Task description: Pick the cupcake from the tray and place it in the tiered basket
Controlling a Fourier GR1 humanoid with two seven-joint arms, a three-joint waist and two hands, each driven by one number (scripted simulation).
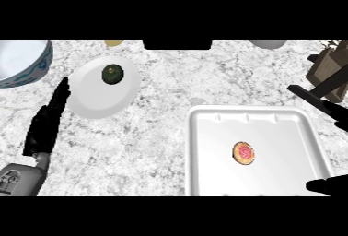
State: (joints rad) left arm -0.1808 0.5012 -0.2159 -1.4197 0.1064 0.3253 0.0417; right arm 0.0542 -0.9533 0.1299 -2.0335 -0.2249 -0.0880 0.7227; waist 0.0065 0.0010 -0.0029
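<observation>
Right hand (pixel 326 185) parts show at the tray's (pixel 204 138) near right corner: a dark shape overlaps the tray rim there, and a second dark finger-like bar (pixel 319 102) runs diagonally past the tray's far right corner. Whether these fingers are spread or curled cannot be told from this view; nothing is seen held between them.

From those fingers outward, the cupcake (pixel 244 152) lies to the left, inside the tray, slightly left of the tray's centre and apart from every wall. It is seen from above as a round top, so it offers no long axis; approach direction is not constrained by its shape.

Left hand (pixel 49 116) lies well to the left of the tray, fingers straight and pressed together, pointing away from the robot, holding nothing. A bare stretch of counter (pixel 156 138) separates it from the tray.

Judgement: the right hand is the nearer one, and the coming move turns on travelling left from the tray's right rim to a position over the cupcake.

Beyond the tray's far right corner stands a dark framed structure (pixel 326 69), probably the tiered basket, partly cut off. Left of the tray's far edge sits a white plate (pixel 95 99) bearing a dark round item (pixel 113 73).
</observation>
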